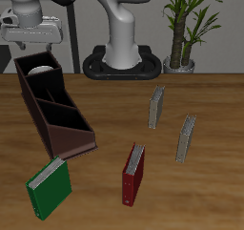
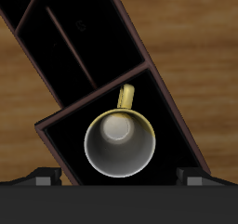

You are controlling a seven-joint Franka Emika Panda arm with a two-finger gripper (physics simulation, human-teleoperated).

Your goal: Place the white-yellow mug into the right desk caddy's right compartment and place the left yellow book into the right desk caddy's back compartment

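At the far end of the right desk caddy [image 1: 55, 110], the white-yellow mug [image 1: 40, 71] stands upright inside the squarish right compartment [image 1: 43, 79], so the first half of the task reads as done. The gripper [image 1: 33, 40] hangs directly above that compartment; its fingers [image 1: 26, 41] are apart and clear of the mug, pinching nothing. Moving across the table from the caddy, a green book [image 1: 50, 187] lies just off the caddy's near end, a red book [image 1: 134, 172] stands beside it, and two yellow books follow. The left yellow book [image 1: 187, 138] is the nearer of the two to the caddy, with the other yellow book [image 1: 157, 107] beyond it. The coming move turns on this: the target stands upright, well apart from the tool, across the table and nearer the front edge, broad faces to the sides. The wrist view shows the mug [image 2: 119, 144] from straight above, handle pointing toward the caddy's inner dividers, rim clear of the walls [image 2: 56, 144]; no books appear there. Only the exterior view shows the books.
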